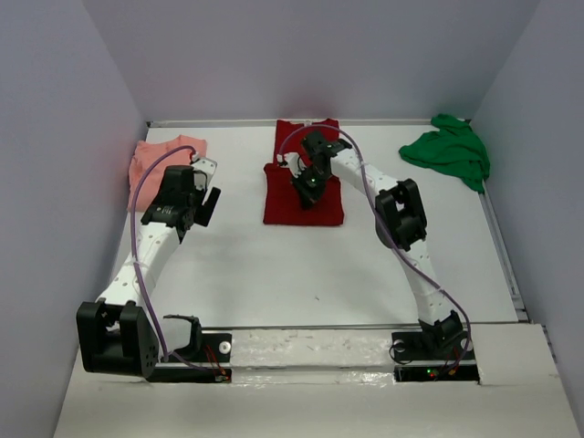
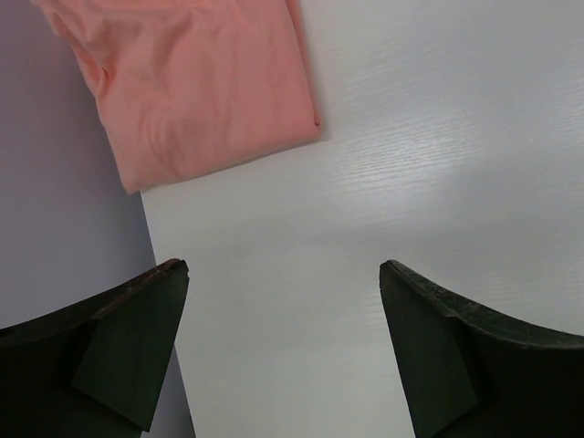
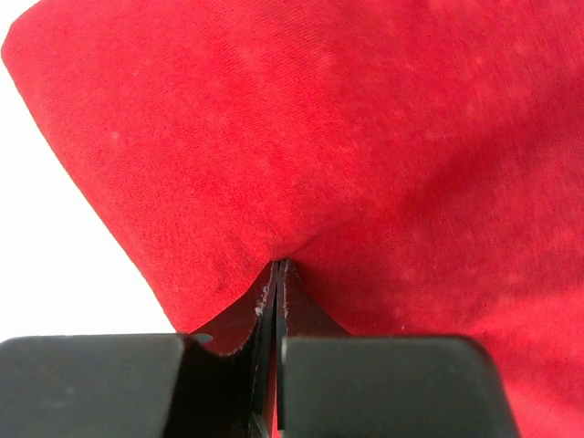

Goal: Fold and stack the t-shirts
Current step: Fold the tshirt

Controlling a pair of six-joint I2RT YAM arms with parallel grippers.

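Note:
The dark red t-shirt (image 1: pixel 283 205) lies partly folded at the back middle of the table. My right gripper (image 1: pixel 307 186) is over it, shut on a pinch of its cloth. In the right wrist view the red cloth (image 3: pixel 365 137) bunches right at the closed gripper (image 3: pixel 278 263). The salmon-pink t-shirt (image 1: pixel 160 155) lies folded in the back left corner. My left gripper (image 1: pixel 206 187) hangs just to its right, open and empty. In the left wrist view the left gripper (image 2: pixel 283 266) is above bare table, short of the pink shirt (image 2: pixel 201 82). The bright green t-shirt (image 1: pixel 449 151) lies crumpled at the back right.
Grey walls close in the table (image 1: pixel 301 274) on the left, back and right. The left wall (image 2: pixel 55 255) stands close beside my left gripper. A white strip runs along the near edge between the arm bases.

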